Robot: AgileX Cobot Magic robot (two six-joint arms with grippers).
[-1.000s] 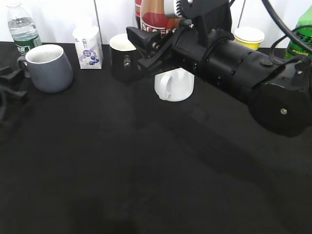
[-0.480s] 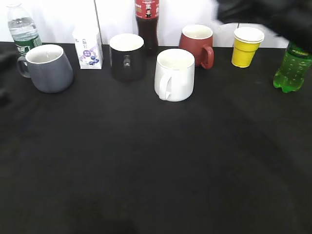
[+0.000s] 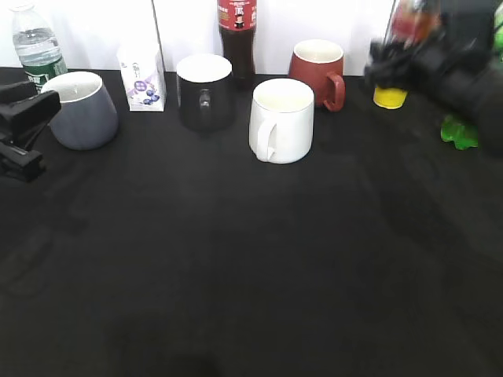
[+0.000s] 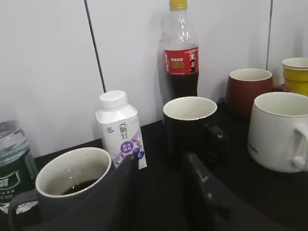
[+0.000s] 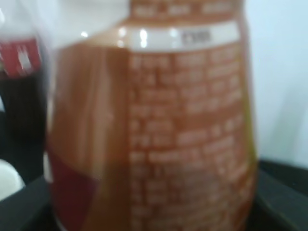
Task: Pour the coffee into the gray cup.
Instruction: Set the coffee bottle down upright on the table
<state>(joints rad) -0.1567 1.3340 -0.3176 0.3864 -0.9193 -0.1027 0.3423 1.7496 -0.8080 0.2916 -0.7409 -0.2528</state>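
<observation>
Since half a second earlier, the left tool (image 3: 27,129) had come into view at the left edge of the table (image 3: 236,267), just in front of the gray cup (image 3: 78,110), and the right arm, then only a dark blur in the top right corner, had dropped lower and now covered most of the yellow cup (image 3: 389,96) and the green bottle (image 3: 458,132). The mugs and bottles along the back had not shifted.

The gray cup stood at the far left of the row, and the left wrist view showed a little dark liquid in its white bottom (image 4: 77,185). The left tool (image 4: 161,192) had its jaws apart, holding nothing, pointing between that cup and the black mug (image 4: 188,130).

The coffee bottle (image 3: 410,22) was up at the top right, well apart from the gray cup, blurred against the right tool (image 3: 393,63). In the right wrist view the bottle (image 5: 149,130) filled the frame between the fingers, so the right tool was clamped on it; its small print was too blurred to read.

The water bottle (image 3: 33,43), the small white carton (image 4: 120,130) with blueberries and the cola bottle (image 4: 180,55) with a red label carried print too small to make out.
</observation>
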